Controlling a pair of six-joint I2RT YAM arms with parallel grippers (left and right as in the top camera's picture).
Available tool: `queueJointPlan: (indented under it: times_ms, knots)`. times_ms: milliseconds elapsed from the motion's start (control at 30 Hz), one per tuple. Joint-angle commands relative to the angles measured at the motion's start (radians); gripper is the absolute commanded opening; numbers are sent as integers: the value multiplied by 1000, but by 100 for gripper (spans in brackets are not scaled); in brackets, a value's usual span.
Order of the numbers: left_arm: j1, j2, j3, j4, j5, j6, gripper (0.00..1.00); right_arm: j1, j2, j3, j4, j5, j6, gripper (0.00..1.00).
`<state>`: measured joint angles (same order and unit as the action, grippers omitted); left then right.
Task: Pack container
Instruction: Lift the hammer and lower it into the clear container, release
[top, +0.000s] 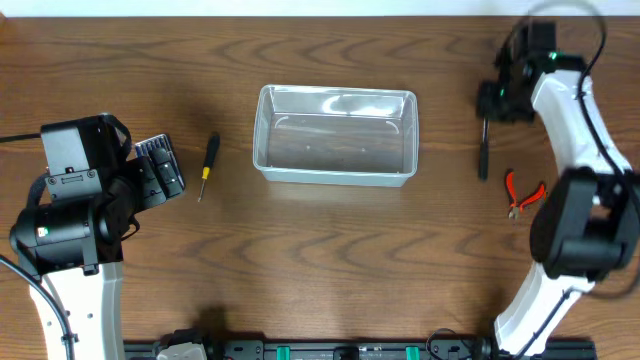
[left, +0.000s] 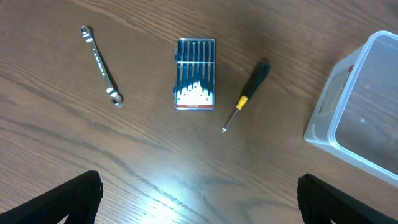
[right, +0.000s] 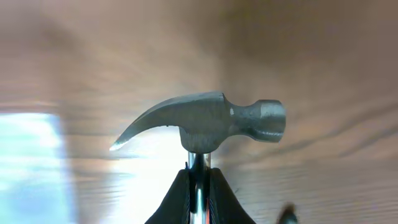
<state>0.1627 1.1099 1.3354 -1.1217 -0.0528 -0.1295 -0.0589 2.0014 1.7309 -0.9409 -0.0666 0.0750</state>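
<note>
The clear plastic container (top: 335, 172) stands upright in the middle of the wooden counter (top: 330, 260), between the 2 arms, its long sides running left to right. The left pincer (left: 199, 182) hangs above the counter with its 2 dark fingers (left: 74, 199) spread wide apart, gripping nothing. Below it, in the left wrist view, lie 3 things in a row: a slim metal wrench (left: 101, 65), a small blue case of screwdriver bits (left: 196, 74) and a screwdriver (left: 247, 93) with a black and yellow handle, all apart from one another. A corner of the container (left: 323, 112) shows at the right edge of that view. In the overhead view the screwdriver (top: 208, 165) lies near the container's left end, not touching it. The right pincer (right: 199, 177) is closed tight on the neck of a claw hammer (right: 205, 121), just under its steel head. From above, the hammer's dark handle (top: 483, 150) points toward the near edge, to the right of the container. It is clear of the counter. Red-handled pliers (top: 522, 192) lie near the handle's end.
</note>
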Motion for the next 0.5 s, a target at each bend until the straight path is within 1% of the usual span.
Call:
queueJointPlan:
  times_ms: [0,33,100,167,300,367,467]
  knots:
    - [5,3,22,-3,-12,14,98,113,-151,83,-5,-17,-130,1]
    - [5,3,22,-3,-12,14,98,142,-166,88,-5,-26,-173,1]
    - [5,3,22,-3,-12,14,98,224,-197,90,-6,-70,-304,1]
    - [5,3,22,-3,-11,14,98,326,-209,90,-21,-137,-488,1]
    - [5,3,22,-3,-11,14,98,481,-169,84,-25,-140,-723,1]
    - [5,3,22,-4,-11,14,99,511,-139,84,-27,-141,-779,1]
    - [5,3,22,-4,-11,14,98,550,-47,84,-38,-148,-906,1]
